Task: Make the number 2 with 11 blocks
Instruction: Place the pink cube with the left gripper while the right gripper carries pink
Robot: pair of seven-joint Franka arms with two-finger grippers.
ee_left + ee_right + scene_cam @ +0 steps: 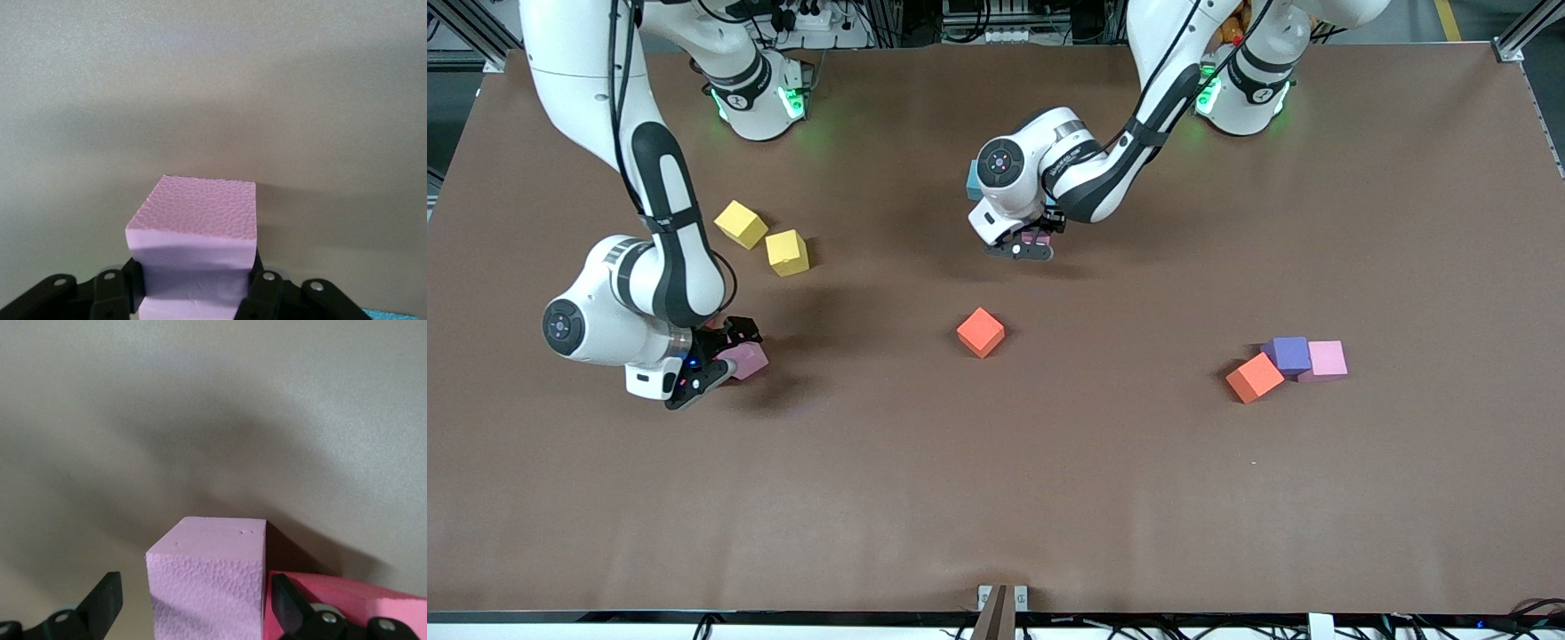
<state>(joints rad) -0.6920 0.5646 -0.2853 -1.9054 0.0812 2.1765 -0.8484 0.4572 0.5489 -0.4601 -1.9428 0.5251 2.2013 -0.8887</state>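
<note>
— How far had we got with the 2?

— Barely begun; no digit showed. Our left gripper (1030,240) pinched a pink block (193,250) over the table's (1049,498) middle. Our right gripper's (725,360) fingers stood spread around another pink block (208,580); other blocks (1286,360) lay scattered.

Two arms reach out over the bench, both bent at the elbow.

The left tool (1030,238) hangs over the middle of the bench, and its fingers (263,293) are clamped on a pink block (197,247). The right tool (725,356) is low at the right arm's end, its fingers (107,600) wide apart around another pink block (207,580).
</note>
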